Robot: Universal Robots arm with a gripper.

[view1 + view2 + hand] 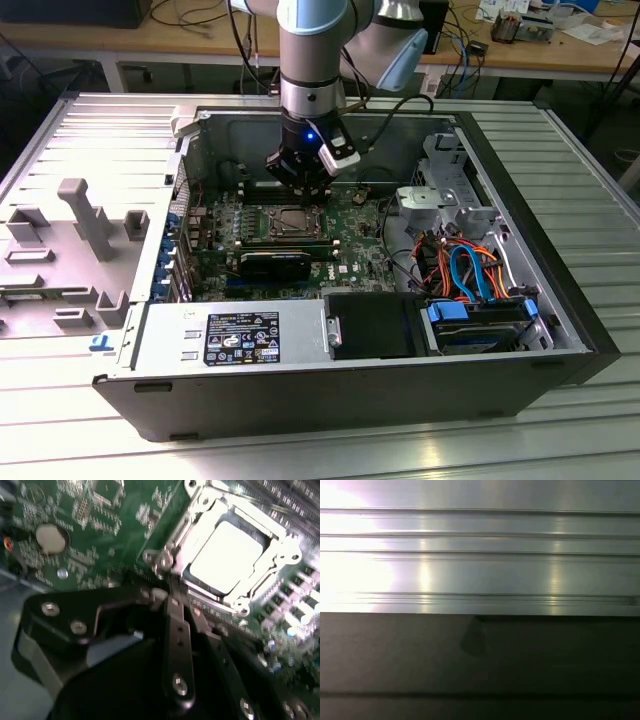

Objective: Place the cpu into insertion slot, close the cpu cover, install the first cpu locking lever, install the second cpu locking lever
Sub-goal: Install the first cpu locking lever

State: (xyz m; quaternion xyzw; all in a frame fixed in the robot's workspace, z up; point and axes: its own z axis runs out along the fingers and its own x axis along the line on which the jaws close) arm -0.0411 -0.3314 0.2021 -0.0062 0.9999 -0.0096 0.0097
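Case: my view takes in an open grey computer case across the centre of the exterior view.
Power supply: silver power supply box, lower centre.
Cables: orange and blue cables, right of centre.
Grey fixture: grey fixture, left edge.

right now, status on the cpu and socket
End effector shut, empty, just off the socket edge. Cpu seated in insertion slot, cpu cover down around it. Nothing blocking.
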